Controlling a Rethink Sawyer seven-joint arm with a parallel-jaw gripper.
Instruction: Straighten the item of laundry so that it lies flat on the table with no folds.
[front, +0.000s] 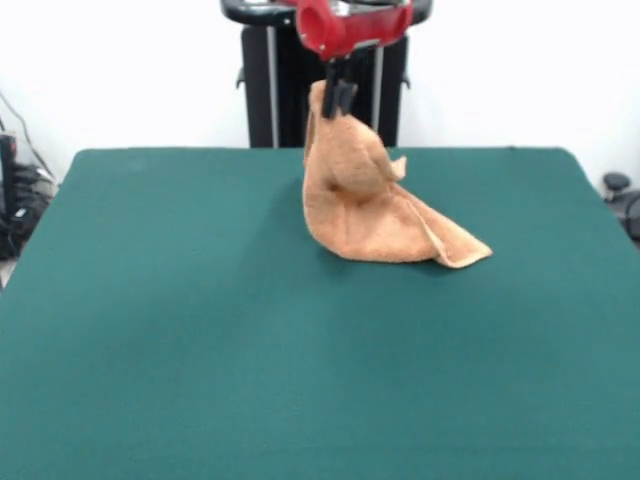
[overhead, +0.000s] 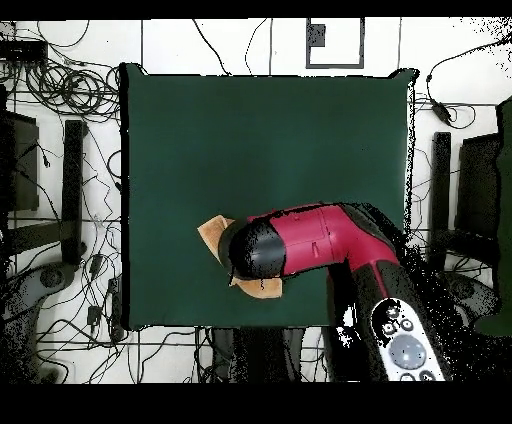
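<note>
While the gripper (front: 340, 97) hangs under the red arm (overhead: 330, 240) w/ its black fingers pinched on the towel's top edge, the peach-orange towel (front: 365, 205) is lifted into a crumpled cone at the table's (front: 200, 320) far side, near the pedestal. Lower part drapes onto the green cloth, one corner trailing toward pic right in front view. Overhead, arm hides most of it; only bits show.

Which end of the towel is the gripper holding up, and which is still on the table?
The gripper pinches the towel's top peak, lifted off the table. The opposite corner, pointing toward the front view's right, lies on the cloth.
</note>
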